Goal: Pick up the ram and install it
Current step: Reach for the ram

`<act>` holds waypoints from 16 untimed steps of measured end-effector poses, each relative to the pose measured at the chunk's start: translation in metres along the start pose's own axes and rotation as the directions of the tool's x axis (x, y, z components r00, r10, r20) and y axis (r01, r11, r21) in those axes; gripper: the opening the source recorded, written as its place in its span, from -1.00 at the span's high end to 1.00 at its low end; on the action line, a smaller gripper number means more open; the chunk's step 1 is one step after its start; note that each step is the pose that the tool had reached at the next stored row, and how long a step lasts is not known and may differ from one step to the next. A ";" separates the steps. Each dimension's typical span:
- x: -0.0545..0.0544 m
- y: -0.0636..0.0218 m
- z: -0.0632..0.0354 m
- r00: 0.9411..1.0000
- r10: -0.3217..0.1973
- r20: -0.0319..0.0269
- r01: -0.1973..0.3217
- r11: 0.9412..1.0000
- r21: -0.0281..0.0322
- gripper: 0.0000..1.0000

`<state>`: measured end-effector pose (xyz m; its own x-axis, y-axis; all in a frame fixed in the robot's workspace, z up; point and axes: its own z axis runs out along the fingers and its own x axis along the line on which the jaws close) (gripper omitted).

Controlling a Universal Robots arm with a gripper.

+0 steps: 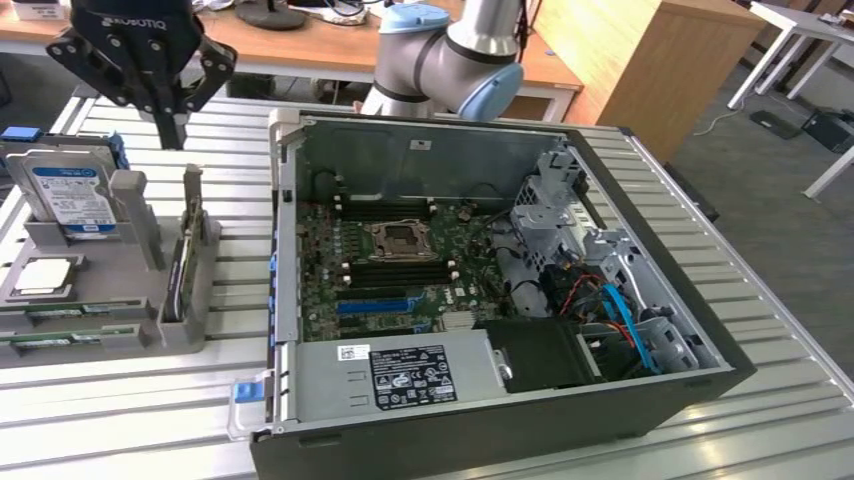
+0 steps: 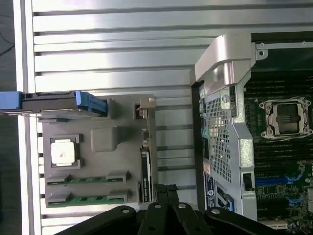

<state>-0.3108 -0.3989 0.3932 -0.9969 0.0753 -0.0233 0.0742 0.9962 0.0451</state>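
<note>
Two green ram sticks [image 1: 56,314] [image 2: 88,179] stand on edge side by side in slots of a grey holder [image 1: 134,330] [image 2: 102,161] on the table, at the exterior view's left. My gripper [image 1: 170,138] [image 2: 166,190] hangs high above the holder's far end. It is shut, its black fingertips pressed together with nothing between them, and it is well apart from the ram. The open computer case [image 1: 641,260] [image 2: 220,63] lies at the centre, its motherboard [image 1: 400,270] [image 2: 283,161] exposed, with long dark memory slots beside the CPU socket [image 1: 398,240] [image 2: 286,117].
The holder also carries an upright hard drive with a blue-and-white label [image 1: 67,195] [image 2: 61,102], a silver processor [image 1: 40,275] [image 2: 63,151] and an upright card [image 1: 191,255] [image 2: 145,171]. The arm's base [image 1: 441,55] stands behind the case. A wooden desk [image 1: 627,50] lies beyond the slatted metal table [image 1: 120,400].
</note>
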 end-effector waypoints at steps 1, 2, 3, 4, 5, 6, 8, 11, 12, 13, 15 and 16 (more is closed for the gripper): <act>0.003 -0.0002 -0.0001 1.000 0.000 0.000 0.000 1.000 0.000 0.80; 0.006 -0.0004 -0.0002 1.000 0.000 0.000 0.000 1.000 0.000 0.80; 0.012 -0.0009 -0.0003 1.000 0.000 0.000 0.000 1.000 0.000 0.80; 0.015 -0.0011 -0.0004 1.000 0.000 0.000 0.000 1.000 0.000 0.80; 0.018 -0.0014 -0.0005 1.000 0.000 0.000 0.000 1.000 0.000 0.80; 0.022 -0.0016 -0.0006 1.000 0.000 0.000 0.000 1.000 0.000 0.80; 0.028 -0.0021 -0.0008 1.000 0.000 0.000 0.000 1.000 0.000 0.80; 0.037 -0.0028 -0.0010 1.000 0.000 0.000 0.000 1.000 0.000 0.80; 0.040 -0.0030 -0.0011 1.000 0.000 0.000 0.000 1.000 0.000 0.80; 0.043 -0.0032 -0.0011 1.000 0.000 0.000 0.000 1.000 0.000 0.80; 0.049 -0.0036 -0.0013 1.000 0.000 0.000 0.000 1.000 0.000 0.80; 0.052 -0.0038 -0.0014 1.000 0.000 0.000 0.000 1.000 0.000 0.80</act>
<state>-0.3629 -0.3988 0.3932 -0.9969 0.0754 -0.0233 0.0743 0.9962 0.0450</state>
